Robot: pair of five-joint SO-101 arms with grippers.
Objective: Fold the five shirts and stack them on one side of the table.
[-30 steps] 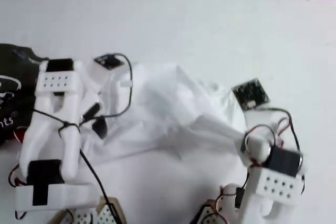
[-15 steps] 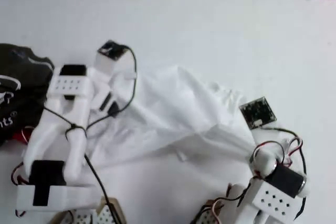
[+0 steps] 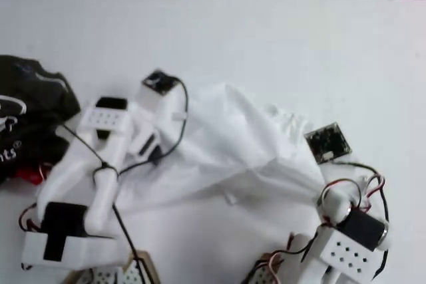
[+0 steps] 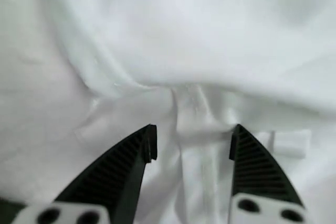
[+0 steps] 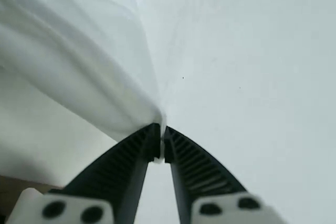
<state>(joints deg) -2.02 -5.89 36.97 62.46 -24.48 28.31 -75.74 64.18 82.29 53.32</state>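
- White shirt (image 3: 226, 144) lies rumpled and unfolded on the table (image 3: 279, 24), a little toward 6 o'clock of centre. A dark shirt pile (image 3: 26, 118) sits at the 9 o'clock edge.
- Right gripper (image 5: 160, 142) is at the shirt's 4 o'clock corner, jaws closed, with a thin edge of cloth pinched at the very tips.
- Left gripper (image 4: 191, 142) is at the shirt's 10 o'clock side, jaws spread wide astride a raised crease, holding nothing.
- Risk: the tip-only pinch may slip if the right arm pulls. The left could close on bunched layers and drag the fold crooked.
- Wrist views settle both grips; the high view adds the shirt's whole outline and the pile.
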